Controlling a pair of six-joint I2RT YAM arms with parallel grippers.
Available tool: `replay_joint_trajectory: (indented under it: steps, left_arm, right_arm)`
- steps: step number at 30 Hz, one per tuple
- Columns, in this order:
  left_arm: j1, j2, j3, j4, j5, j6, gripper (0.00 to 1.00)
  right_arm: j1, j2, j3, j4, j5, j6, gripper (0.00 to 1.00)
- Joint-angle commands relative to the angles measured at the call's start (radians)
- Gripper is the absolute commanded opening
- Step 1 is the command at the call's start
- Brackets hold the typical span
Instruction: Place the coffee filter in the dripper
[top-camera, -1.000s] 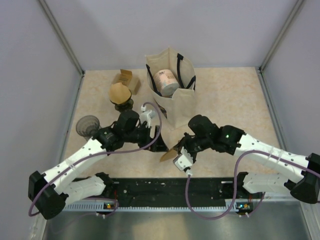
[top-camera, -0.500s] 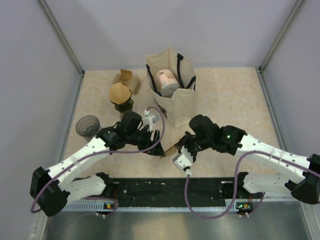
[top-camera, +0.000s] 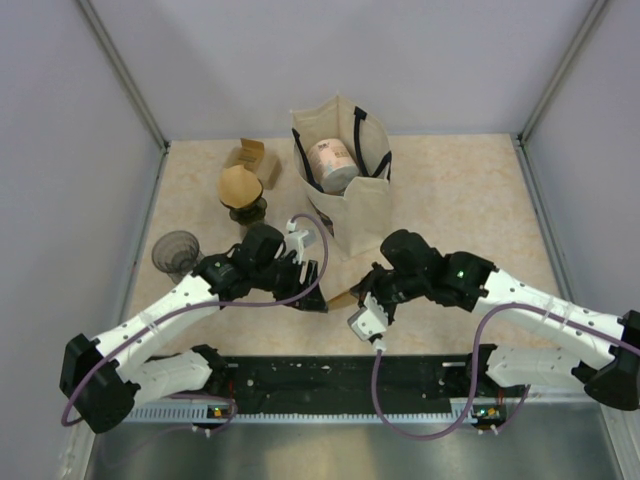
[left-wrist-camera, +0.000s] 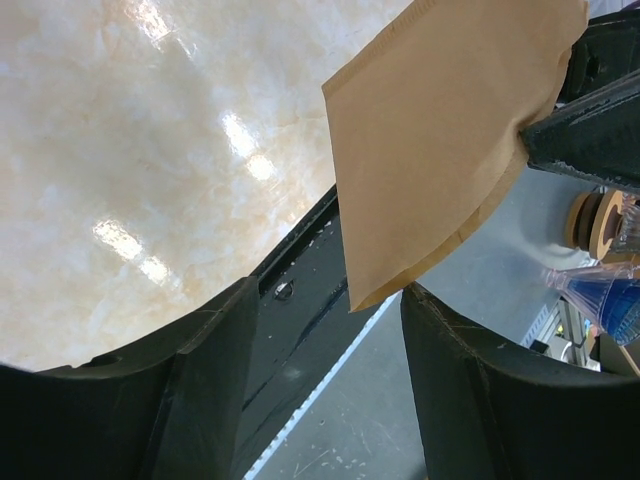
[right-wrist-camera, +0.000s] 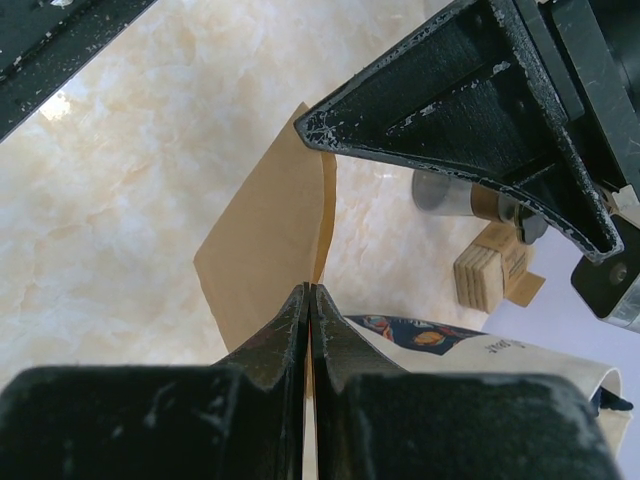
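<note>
A brown paper coffee filter (right-wrist-camera: 262, 250) is pinched edge-on in my right gripper (right-wrist-camera: 311, 298), which is shut on it well above the table. The filter also shows in the left wrist view (left-wrist-camera: 450, 140) and, small, in the top view (top-camera: 341, 298). My left gripper (left-wrist-camera: 330, 350) is open, and the filter's lower corner hangs between its fingers without touching them. In the top view the left gripper (top-camera: 318, 287) sits right beside the right gripper (top-camera: 352, 302). A dark smoky dripper (top-camera: 176, 251) stands at the left, apart from both grippers.
A cream tote bag (top-camera: 352, 205) with a pink-patterned can (top-camera: 331, 160) inside stands behind the grippers. A brown filter stack on a dark stand (top-camera: 240, 190) and an open cardboard box are at the back left. A black rail (top-camera: 330, 377) runs along the near edge.
My left gripper has come down a little, to the filter. The right gripper has kept hold of the filter and nudged slightly forward.
</note>
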Motion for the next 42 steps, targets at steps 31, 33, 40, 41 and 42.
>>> replay_joint_trajectory:
  steps: [31,33,40,41,42]
  left_arm:
    - [-0.045,0.018,0.010,0.152,-0.015,-0.026,0.58]
    - [-0.058,0.032,0.011,0.154,-0.006,-0.008,0.58]
    - [-0.127,0.104,0.057,0.109,-0.081,0.024,0.51]
    - [-0.133,0.106,0.063,0.109,-0.087,0.026,0.49]
    - [-0.140,0.107,0.069,0.108,-0.105,0.023,0.49]
  right_arm:
    - [0.011,0.039,0.084,-0.030,-0.086,0.074,0.00]
    - [0.010,0.040,0.086,-0.027,-0.083,0.078,0.00]
    - [0.010,0.048,0.092,-0.015,-0.085,0.112,0.00]
    - [0.011,0.054,0.095,-0.013,-0.079,0.126,0.00]
    - [0.011,0.056,0.097,-0.015,-0.071,0.132,0.00]
